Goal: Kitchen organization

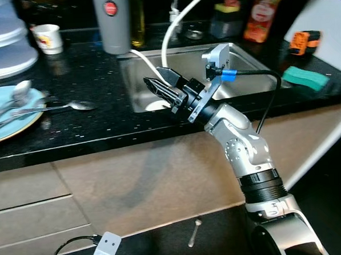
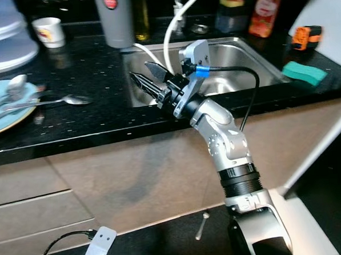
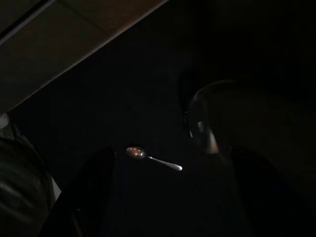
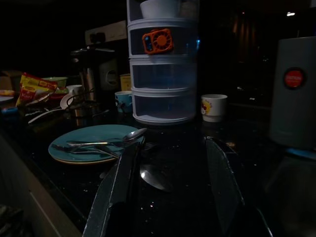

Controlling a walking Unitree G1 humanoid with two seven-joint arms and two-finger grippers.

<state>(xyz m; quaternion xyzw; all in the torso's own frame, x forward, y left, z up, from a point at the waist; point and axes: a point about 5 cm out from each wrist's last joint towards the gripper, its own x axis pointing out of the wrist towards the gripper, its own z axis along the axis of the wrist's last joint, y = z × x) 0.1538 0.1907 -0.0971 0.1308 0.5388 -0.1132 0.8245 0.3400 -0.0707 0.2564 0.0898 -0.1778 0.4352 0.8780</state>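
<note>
At the far left a blue plate (image 1: 21,121) sits on the black counter (image 1: 102,128) with cutlery piled across it, a spoon (image 1: 18,90) resting bowl-up on its rim, which suggests the plate serves as the collecting spot for loose utensils. A second spoon lies with its handle on the plate and its bowl out past the rim; this looks like the stray piece to be tidied. Behind stand a small white cup (image 1: 47,38) and a grey canister (image 1: 112,22). Further right the right gripper (image 1: 158,84) hovers over the counter's front edge by the sink (image 1: 242,72), pointed left toward that loose spoon, its fingers spread apart and empty, probably lined up for a low approach. A green sponge (image 1: 305,79) sits at the far right. The left arm is moving; its wrist view shows another spoon (image 3: 150,158) on the dark floor
</note>
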